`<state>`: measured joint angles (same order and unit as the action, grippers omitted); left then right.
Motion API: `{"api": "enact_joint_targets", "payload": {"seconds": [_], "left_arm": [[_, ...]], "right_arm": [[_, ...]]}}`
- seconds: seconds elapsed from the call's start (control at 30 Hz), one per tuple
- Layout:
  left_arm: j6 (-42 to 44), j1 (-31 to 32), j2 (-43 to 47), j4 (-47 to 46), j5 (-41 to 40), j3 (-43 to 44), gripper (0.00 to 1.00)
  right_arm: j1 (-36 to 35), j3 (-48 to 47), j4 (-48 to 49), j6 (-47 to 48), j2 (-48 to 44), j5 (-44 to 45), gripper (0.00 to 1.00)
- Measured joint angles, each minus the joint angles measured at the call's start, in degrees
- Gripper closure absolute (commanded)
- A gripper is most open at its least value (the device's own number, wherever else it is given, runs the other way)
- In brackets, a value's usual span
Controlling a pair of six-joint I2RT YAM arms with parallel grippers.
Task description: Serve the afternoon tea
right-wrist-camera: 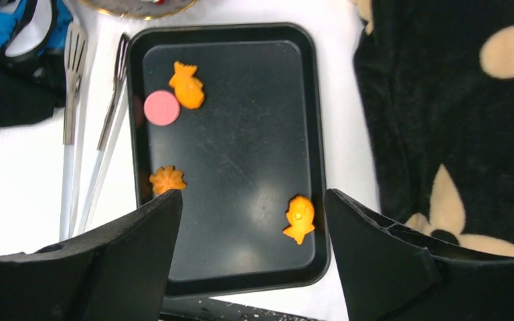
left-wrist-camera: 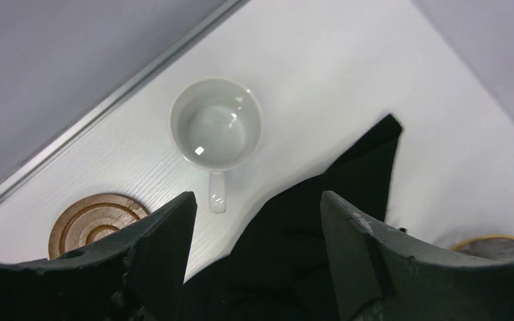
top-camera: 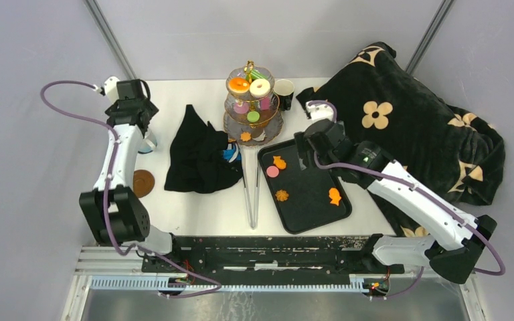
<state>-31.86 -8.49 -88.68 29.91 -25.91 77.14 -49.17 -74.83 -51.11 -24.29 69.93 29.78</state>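
Mostly orange cookies (right-wrist-camera: 187,85), plus one pink disc (right-wrist-camera: 161,108), on black tray (right-wrist-camera: 241,154).

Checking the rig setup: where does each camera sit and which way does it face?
Top external: above and behind, looking down on the table; both arms show.
Left wrist: on the left arm, facing down past the left gripper at a white cup.
Right wrist: on the right arm, looking down past the right gripper onto the black tray.
Shared: top and right wrist both show the tray.
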Motion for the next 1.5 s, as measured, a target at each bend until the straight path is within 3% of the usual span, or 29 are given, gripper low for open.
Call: {"api": "enact_joint_targets", "payload": {"seconds": [0.2, 0.43, 0.5, 0.7, 0.97, 1.2, 1.5], "left_arm": [[3.43, 3.98, 10.95, -0.07, 5.29, 1.03, 0.17], [4.44, 18.97, 20.98, 0.28, 16.31, -1.68, 0.12], [4.39, 20.7, 24.06, 0.17, 18.91, -3.91, 0.12], [3.82, 20.87, 35.23, 0.96, 24.0, -13.42, 0.12], [3.69, 20.9, 44.02, 1.73, 23.43, -17.51, 0.11], [3.72, 20.87, 43.71, 1.7, 21.0, -17.51, 0.11], [3.67, 20.87, 42.16, 1.7, 20.98, -17.55, 0.12]], "right_arm": [[9.81, -4.85, 1.53, 2.67, 1.81, -5.53, 0.15], [18.97, -9.16, 11.08, 1.33, 15.39, -14.4, 0.16], [20.48, -10.91, 12.44, 0.28, 20.74, -15.06, 0.16], [23.61, -22.14, 15.54, -0.31, 37.46, -18.05, 0.17], [27.3, -32.83, 18.47, 0.48, 50.95, -21.9, 0.19], [28.57, -38.77, 18.64, 3.13, 57.59, -24.02, 0.21], [28.33, -47.84, 18.93, 4.46, 66.03, -25.4, 0.31]]}}
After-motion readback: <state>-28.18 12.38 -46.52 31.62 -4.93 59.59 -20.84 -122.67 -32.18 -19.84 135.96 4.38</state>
